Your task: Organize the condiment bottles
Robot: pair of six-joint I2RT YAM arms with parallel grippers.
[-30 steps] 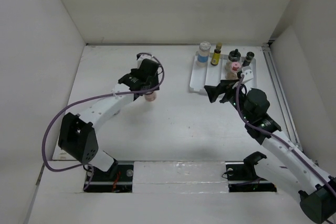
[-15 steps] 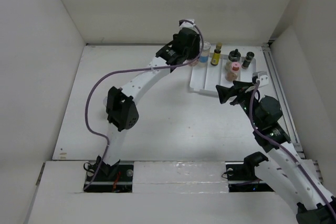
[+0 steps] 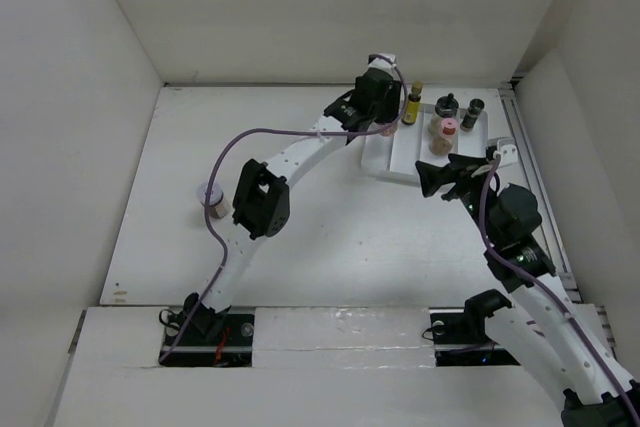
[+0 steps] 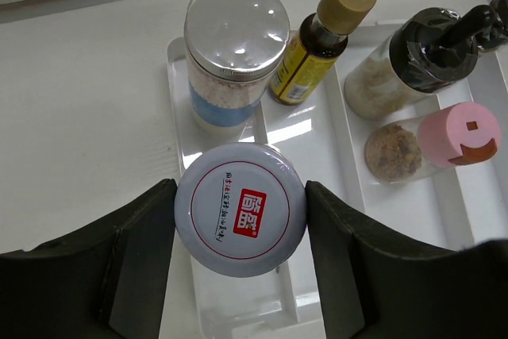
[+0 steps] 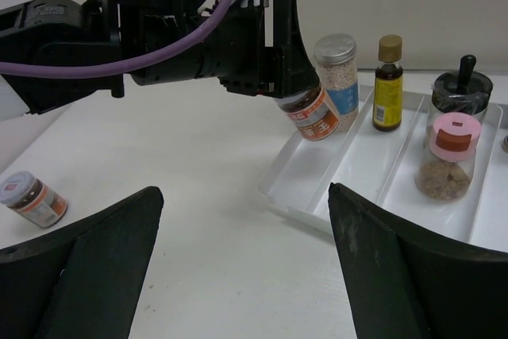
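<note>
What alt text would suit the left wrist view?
The left gripper holds a white-lidded jar over the left compartment of a white tray that holds a blue-labelled jar, an amber bottle, a black-capped jar and a pink-lidded jar.

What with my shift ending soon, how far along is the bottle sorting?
Done: the blue-labelled jar, slim amber bottle, black-capped jars and pink-lidded jar stand in the white divided tray. In hand: the left gripper holds a white-lidded, orange-labelled jar over the tray, not yet down. Left: one similar jar standing on the table.
</note>
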